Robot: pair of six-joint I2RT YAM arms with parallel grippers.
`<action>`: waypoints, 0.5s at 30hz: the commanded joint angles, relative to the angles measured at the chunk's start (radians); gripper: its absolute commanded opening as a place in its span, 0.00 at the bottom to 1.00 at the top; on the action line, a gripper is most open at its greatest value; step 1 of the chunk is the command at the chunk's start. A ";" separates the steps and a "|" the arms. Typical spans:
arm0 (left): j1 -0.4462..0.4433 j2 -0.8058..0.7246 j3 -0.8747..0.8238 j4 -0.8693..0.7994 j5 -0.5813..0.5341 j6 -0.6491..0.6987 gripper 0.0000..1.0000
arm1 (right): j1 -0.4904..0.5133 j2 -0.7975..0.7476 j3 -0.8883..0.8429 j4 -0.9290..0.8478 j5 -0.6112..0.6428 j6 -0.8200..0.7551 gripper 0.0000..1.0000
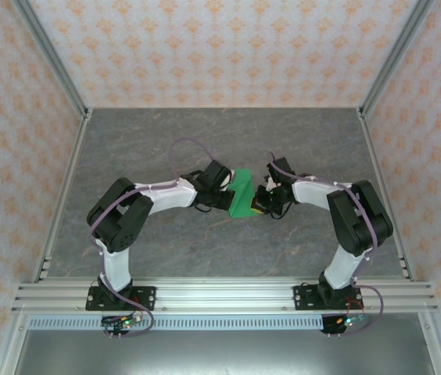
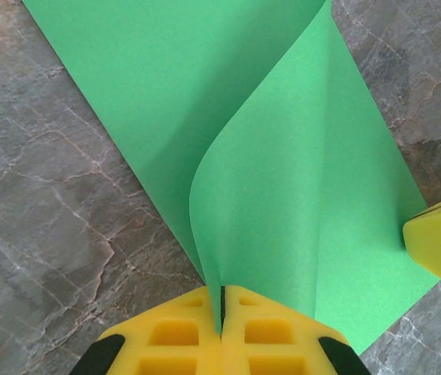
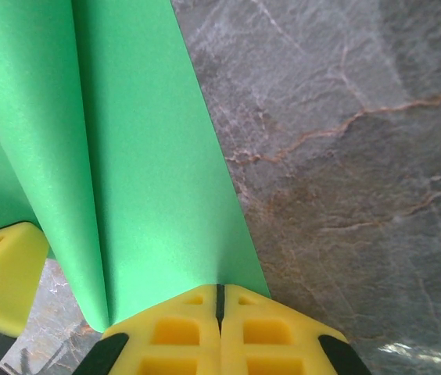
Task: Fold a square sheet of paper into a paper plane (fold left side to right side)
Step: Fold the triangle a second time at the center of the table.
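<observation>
The square sheet of paper (image 1: 243, 192) lies near the middle of the table (image 1: 166, 133), one side curled up and over, with the left pincer (image 2: 222, 311) clamped on the lifted edge and the right pincer (image 3: 220, 299) pressed down on the sheet near another edge.

Sheet (image 2: 299, 203) top cropped by pic edge

No readable text, labels or numbers anywhere.
</observation>
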State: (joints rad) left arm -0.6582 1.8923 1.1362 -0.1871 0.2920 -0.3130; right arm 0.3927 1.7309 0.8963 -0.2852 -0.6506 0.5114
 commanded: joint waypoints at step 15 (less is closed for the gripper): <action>0.006 0.049 0.041 0.028 0.015 0.023 0.04 | 0.005 0.030 -0.004 -0.094 0.049 -0.025 0.05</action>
State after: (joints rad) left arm -0.6582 1.9255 1.1492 -0.1734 0.3042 -0.3130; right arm 0.3927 1.7313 0.8963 -0.2916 -0.6506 0.5003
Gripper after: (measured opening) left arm 0.057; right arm 0.067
